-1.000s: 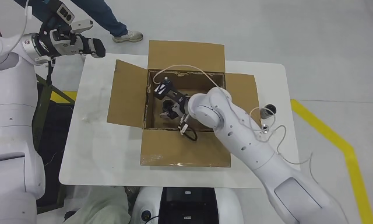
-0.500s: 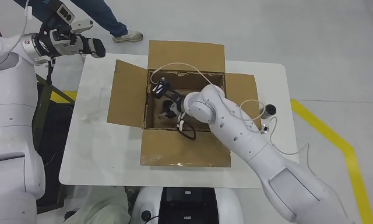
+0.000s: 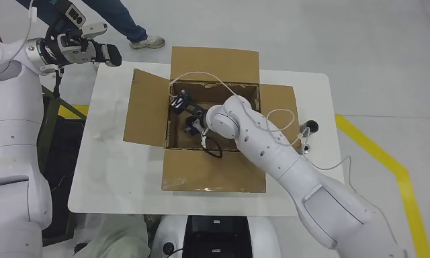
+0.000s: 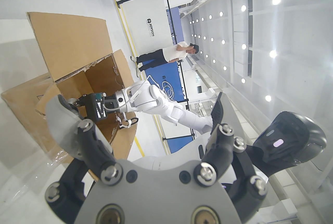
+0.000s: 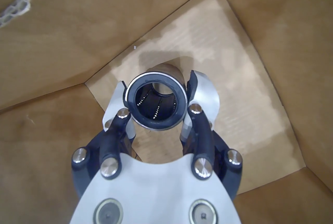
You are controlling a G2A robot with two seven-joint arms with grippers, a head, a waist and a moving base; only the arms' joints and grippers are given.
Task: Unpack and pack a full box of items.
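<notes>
- Interior of the cardboard box (image 3: 146,109) is largely covered in the top view by the right arm (image 3: 269,147), which is bent down into the opening from the near right side.
- The far end of the held metal sleeve (image 5: 156,102) is hidden behind its own near end. It cannot be told whether it rests on the box floor or is held just clear of it.
- A small dark object (image 3: 310,126) just beside the box's right flap is too small to be made out. Only a round dark top can be seen.
- The box is set about mid desk (image 3: 107,170), with all four flaps folded outward and its torn top edges exposed.
- Inside the box, the sleeve is gripped by the right jaws, which are closed against its two sides. It is a short hollow cylinder with a black ring at the near end and rows of small bright dots down the bore.
- The sleeve is held over the box floor, near a corner where two brown walls meet.
- The left jaws are held up over the desk's far left corner, well apart from the box. They are spread wide, with nothing between them.
- A white cable (image 3: 201,75) is looped over the box's far side.
</notes>
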